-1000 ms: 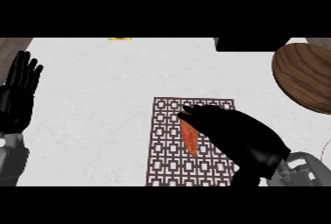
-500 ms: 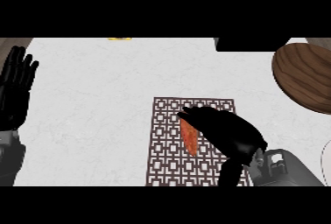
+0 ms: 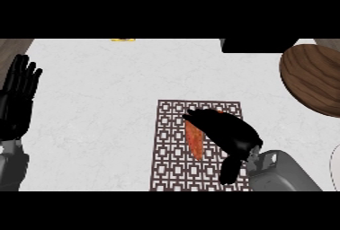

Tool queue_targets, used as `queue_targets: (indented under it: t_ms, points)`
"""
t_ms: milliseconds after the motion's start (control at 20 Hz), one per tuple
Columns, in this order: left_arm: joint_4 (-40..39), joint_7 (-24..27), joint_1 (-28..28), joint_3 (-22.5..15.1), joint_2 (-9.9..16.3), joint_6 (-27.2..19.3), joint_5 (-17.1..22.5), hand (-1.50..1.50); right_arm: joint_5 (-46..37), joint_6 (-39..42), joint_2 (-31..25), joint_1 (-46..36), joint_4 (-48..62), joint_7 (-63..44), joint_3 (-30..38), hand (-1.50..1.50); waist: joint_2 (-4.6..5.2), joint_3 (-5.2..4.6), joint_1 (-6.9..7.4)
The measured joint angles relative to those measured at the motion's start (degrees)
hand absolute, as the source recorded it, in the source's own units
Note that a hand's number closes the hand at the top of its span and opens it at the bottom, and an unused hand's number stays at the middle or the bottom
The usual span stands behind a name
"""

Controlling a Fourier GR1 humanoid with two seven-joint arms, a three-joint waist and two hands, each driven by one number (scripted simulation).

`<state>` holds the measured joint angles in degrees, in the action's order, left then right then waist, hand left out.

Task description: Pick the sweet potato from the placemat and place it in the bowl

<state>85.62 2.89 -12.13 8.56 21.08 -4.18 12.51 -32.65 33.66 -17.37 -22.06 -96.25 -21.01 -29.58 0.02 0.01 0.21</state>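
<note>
A: Far left first?

B: Left robot hand (image 3: 19, 101), by the left edge of the tabletop (image 3: 93, 134). Spread flat, fingers up, just resting. Best left there, out of the way.

A: And in the middle?

B: Sweet potato (image 3: 194, 140), lying on the placemat (image 3: 174, 148). Right robot hand (image 3: 225, 130) lying over it, fingers curled round its top end and right side. Thumb hanging low, away from the potato. Hard to tell if lifted off the mat yet.

A: How to do this bit well?

B: Tuck the thumb in under the potato, so both sides get a hug. Hold near the fat middle, not the thin tip. Lift straight up, so no dragging the mat along. Then carry up and to the right, over to the bowl (image 3: 312, 81). Go high enough to clear the rim. Let go low, inside the bowl, not from way up.

A: Now, what kind of stuff, left to right?

B: Tabletop: pale, smooth, stone-like, with faint grey marks. Small yellow thing (image 3: 123, 39) at the far edge, too tiny to name. Placemat: flat and thin, brown, with a boxy white pattern all over. Might slide a bit. Sweet potato: orange, long, pointy at the bottom, a little bumpy. Could roll. Dark block (image 3: 259, 45) at the far edge, cut off. Bowl: round, brown wood, with stripes in the grain. Looks wide, so easy to aim for.
</note>
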Motion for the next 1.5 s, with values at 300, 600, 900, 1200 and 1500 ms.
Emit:
queue_targets:
  t_ms: [300,600,900,1200,1500]
  points:
    - [-0.9,-1.0,-1.9,0.7,-0.9,0.0,-1.6,0.0,-4.8,-0.8,2.9,-0.3,4.8,6.4,0.8,-1.5,0.01,0.0,-0.09]
    - [-0.1,-2.1,-2.0,2.2,-1.1,0.7,-2.0,0.0,-9.6,-0.9,5.2,-0.8,10.2,9.7,1.9,-1.5,-0.01,-0.01,-0.03]
    - [-2.1,-1.5,-3.7,2.6,-1.8,1.0,-3.4,0.0,-14.6,-2.7,8.1,0.0,14.9,12.5,1.8,-1.5,0.0,0.0,-0.14]
    - [-1.7,-1.9,-3.5,2.8,-2.6,1.5,-4.0,0.0,-17.9,-2.8,10.9,-1.2,19.7,12.7,3.4,-1.5,-0.01,0.0,-0.09]
    - [-0.7,-1.7,-2.3,3.6,-2.9,2.6,-4.1,0.0,-21.1,-4.9,11.6,-2.2,24.5,15.7,5.6,1.5,-0.16,-0.05,0.01]
